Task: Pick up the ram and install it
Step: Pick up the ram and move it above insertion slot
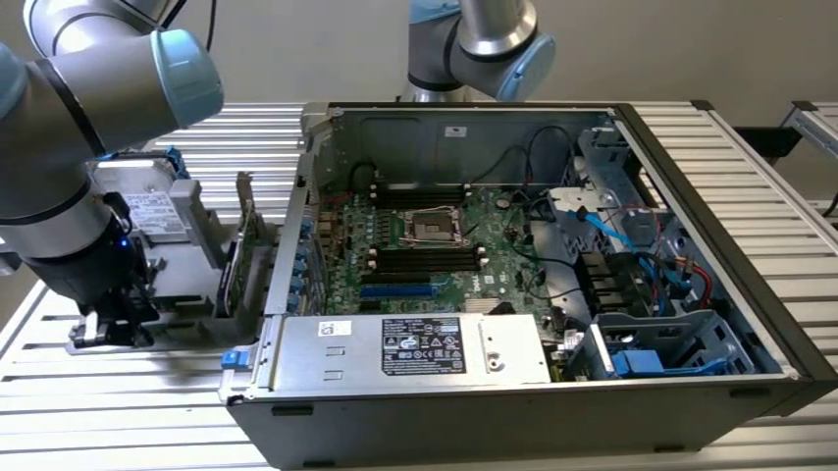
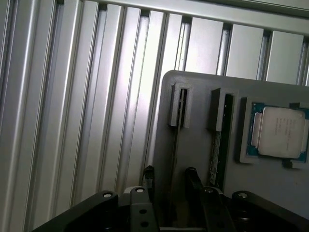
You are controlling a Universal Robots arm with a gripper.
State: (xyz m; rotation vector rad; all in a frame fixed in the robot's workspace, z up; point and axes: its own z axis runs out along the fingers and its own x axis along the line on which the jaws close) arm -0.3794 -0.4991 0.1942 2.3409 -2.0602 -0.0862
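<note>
The ram (image 2: pixel 176 140) stood on edge in a tray (image 2: pixel 203 82) slot beside the case (image 1: pixel 524 412), on the exterior view's left (upright, presumably for pinching); the part-open gripper (image 2: pixel 170 175) straddled it, holding nothing.

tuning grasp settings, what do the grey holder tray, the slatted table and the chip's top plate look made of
Grey holder tray: likely plastic, matte; dull, even surface with moulded slot brackets.
Slatted table: bare metal, probably aluminium; bright streaky reflections along its ribs.
Chip's top plate: seemingly silvery metal, satin finish; pale sheen with faint print.
</note>
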